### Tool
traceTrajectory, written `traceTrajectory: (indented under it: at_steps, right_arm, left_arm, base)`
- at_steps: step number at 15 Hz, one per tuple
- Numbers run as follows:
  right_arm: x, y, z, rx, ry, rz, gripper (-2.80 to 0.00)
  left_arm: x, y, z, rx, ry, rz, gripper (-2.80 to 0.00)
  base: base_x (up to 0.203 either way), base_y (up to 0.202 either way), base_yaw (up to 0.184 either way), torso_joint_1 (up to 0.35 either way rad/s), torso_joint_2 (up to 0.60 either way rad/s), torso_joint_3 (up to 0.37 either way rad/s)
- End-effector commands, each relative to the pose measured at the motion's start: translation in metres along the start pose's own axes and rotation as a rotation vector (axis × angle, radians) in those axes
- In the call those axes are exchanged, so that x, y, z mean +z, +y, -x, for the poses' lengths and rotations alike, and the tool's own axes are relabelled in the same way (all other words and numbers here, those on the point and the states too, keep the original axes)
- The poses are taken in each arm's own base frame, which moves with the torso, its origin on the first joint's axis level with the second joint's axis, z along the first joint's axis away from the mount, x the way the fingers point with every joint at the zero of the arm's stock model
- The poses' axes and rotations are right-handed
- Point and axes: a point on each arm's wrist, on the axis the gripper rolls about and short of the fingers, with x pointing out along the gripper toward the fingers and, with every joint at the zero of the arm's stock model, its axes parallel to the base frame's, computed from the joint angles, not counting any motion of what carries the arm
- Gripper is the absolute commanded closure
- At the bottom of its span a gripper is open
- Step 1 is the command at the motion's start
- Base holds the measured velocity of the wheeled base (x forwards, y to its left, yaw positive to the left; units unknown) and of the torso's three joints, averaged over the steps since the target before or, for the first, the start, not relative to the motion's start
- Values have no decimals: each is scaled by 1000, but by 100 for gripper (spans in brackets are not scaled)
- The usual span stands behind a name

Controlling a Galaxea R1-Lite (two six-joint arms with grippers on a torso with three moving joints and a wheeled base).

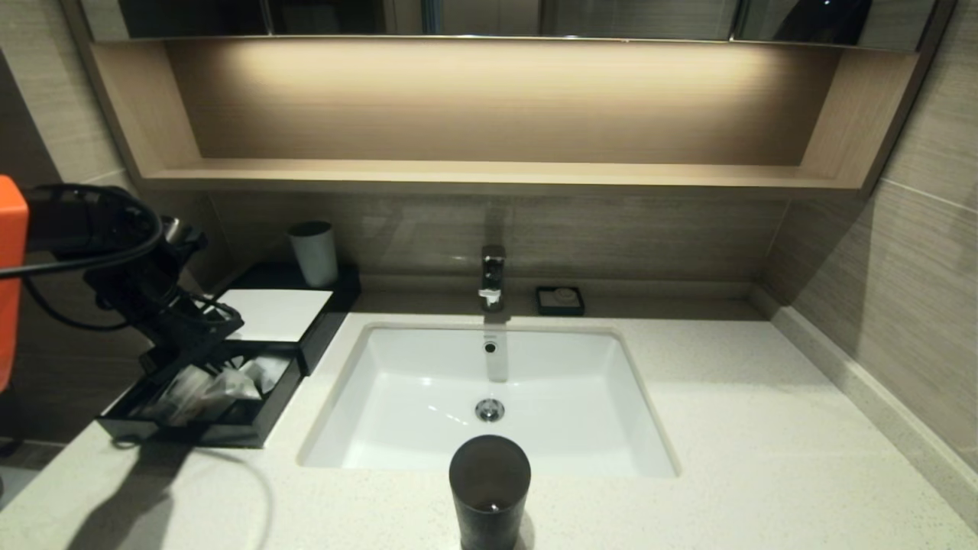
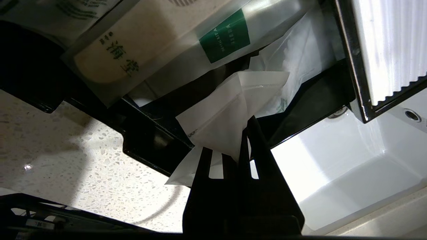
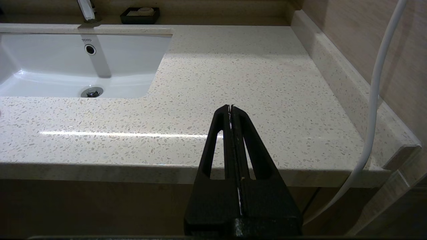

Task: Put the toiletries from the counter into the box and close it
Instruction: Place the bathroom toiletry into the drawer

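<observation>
The black box (image 1: 321, 321) with a white top panel stands at the counter's (image 1: 764, 428) left, its front tray (image 1: 252, 428) pulled out. Several translucent-white packets (image 1: 206, 389) lie in the tray. My left gripper (image 1: 200, 344) hangs over the tray. In the left wrist view the left gripper (image 2: 245, 133) is shut on a folded white packet (image 2: 227, 116) held above the tray's front wall (image 2: 150, 146). A packet with a green label (image 2: 225, 35) and another packet (image 2: 300, 66) lie in the tray beyond. My right gripper (image 3: 231, 108) is shut and empty, over the counter's front edge at the right.
A dark cylindrical cup (image 1: 489, 489) stands at the counter's front, before the white basin (image 1: 428, 397). A pale cup (image 1: 313, 252) stands on the box's back. The faucet (image 1: 493, 275) and a small black dish (image 1: 560, 300) are behind the basin. A white cable (image 3: 373, 100) hangs by the right wall.
</observation>
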Motion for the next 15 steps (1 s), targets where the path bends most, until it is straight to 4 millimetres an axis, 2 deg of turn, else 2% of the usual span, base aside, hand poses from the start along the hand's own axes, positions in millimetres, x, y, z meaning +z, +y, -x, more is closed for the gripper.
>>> traceTrajectory:
  at_steps: [1, 6, 15]
  right_arm:
    - [0, 0, 0, 0, 1, 0, 0]
    - [0, 0, 0, 0, 1, 0, 0]
    - [0, 0, 0, 0, 1, 0, 0]
  left_arm:
    - [-1, 1, 1, 6, 7, 7, -280]
    - [-6, 1, 13, -1, -4, 14, -280]
    - [-29, 3, 64, -51, -78, -16, -280]
  base:
    - [0, 0, 0, 0, 0, 0]
    - [0, 0, 0, 0, 0, 0]
    - [0, 0, 0, 0, 0, 0]
